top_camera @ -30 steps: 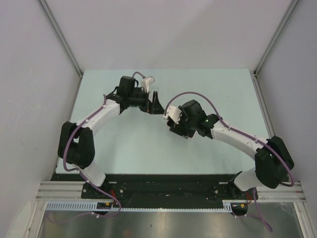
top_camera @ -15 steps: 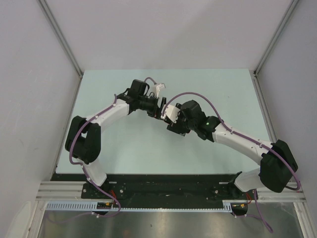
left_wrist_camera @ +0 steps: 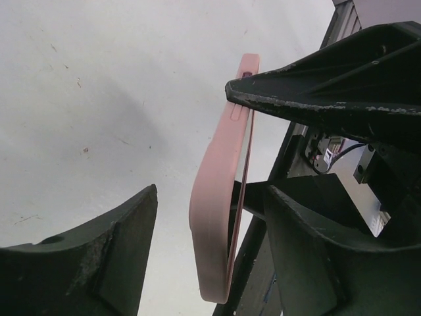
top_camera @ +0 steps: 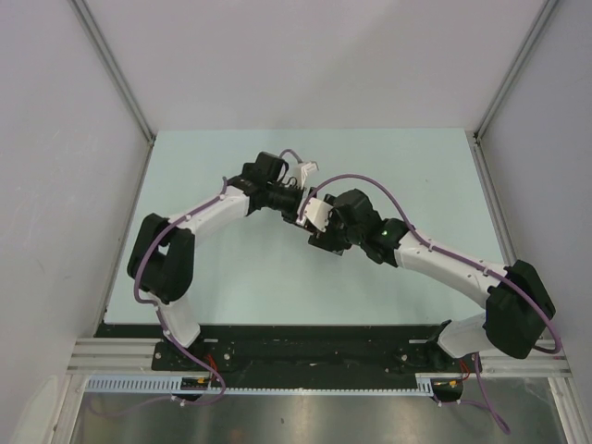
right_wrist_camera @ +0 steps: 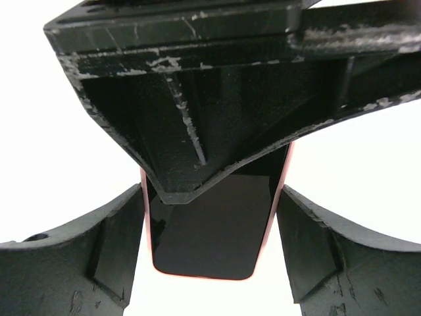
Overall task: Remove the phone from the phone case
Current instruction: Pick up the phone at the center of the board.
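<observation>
Two arms meet near tabletop (top_camera: pixel 185 166) centre overhead, left end effector (top_camera: pixel 298 200) at 10 o'clock of right end effector (top_camera: pixel 316 218); their load is hidden. Left wrist: I see the pink phone case (left_wrist_camera: pixel 214 217) edge-on between spread, open fingers (left_wrist_camera: pixel 99 263), probably poised to peel. Right wrist: it clamps the case's edges, steadying; the phone (right_wrist_camera: pixel 210 243) is half covered.

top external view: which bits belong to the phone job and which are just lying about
For the job:
pink phone case
phone inside it
left claw
right claw

Just there:
table
purple cables on the arms
</observation>
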`<state>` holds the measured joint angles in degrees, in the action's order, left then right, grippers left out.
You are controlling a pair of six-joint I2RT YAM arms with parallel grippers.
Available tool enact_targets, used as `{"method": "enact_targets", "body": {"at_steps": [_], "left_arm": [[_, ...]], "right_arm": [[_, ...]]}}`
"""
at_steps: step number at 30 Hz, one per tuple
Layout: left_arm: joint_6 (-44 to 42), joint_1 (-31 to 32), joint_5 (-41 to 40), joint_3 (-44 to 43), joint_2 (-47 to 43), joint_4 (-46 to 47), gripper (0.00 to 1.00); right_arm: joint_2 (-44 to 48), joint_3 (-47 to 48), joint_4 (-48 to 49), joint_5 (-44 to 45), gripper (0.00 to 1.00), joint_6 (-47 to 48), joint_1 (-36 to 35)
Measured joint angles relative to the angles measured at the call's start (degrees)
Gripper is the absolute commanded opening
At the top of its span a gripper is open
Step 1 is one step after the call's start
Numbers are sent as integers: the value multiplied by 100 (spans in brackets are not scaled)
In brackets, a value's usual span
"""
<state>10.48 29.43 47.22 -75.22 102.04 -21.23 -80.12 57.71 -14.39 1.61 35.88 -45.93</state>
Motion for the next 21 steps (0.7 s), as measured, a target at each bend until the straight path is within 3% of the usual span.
{"method": "enact_targets", "body": {"at_steps": [8,21], "left_arm": [[-15,57,96,-83,85,-85,60],[-61,157,116,-151,109,-203,30]], "right_arm": [[-37,0,66,59,13,2,-44],[-177,-2,133,81,14,15,-109]]}}
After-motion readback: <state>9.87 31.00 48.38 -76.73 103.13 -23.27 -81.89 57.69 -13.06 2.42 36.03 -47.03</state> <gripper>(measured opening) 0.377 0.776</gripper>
